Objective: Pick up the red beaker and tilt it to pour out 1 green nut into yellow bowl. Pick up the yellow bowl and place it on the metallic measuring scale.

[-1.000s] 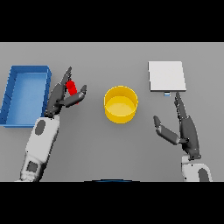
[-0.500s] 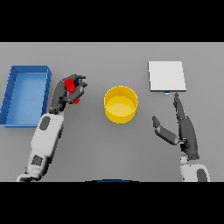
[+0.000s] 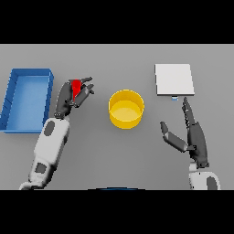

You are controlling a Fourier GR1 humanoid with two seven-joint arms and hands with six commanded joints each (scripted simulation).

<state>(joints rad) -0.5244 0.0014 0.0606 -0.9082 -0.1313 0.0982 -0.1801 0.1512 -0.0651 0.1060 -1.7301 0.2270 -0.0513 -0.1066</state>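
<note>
You've got one red beaker [image 3: 76,86], and it's in the left hand [image 3: 72,97]: fingers and thumb curled round it, only the red top and a strip of its side showing between the dark fingers. Whether it's off the table [image 3: 114,155] can't be told from this view. It sits left of the one yellow bowl [image 3: 126,109], apart from it, not over the rim. The beaker looks roughly upright, slightly leaning; hard to call tighter than that. Can't see any green nut, the beaker's mouth is too small to read.

The yellow bowl stands on the table about mid-scene, upright, open side up, touching nothing. Its inside shows plain yellow.

One metallic measuring scale [image 3: 173,80]: a pale square plate at far right, flat on the table, with a small bluish tab at its near edge. It's well apart from the bowl.

Right hand [image 3: 191,132] shows at near right, just nearer than the scale. Fingers straight and pointing far, thumb spread out to the left, gripping nothing, not touching bowl or scale.

One blue tray [image 3: 13,98] at far left, open box with raised walls, just left of the left hand.

Count: one beaker, one bowl, one scale, one tray, two hands.
</note>
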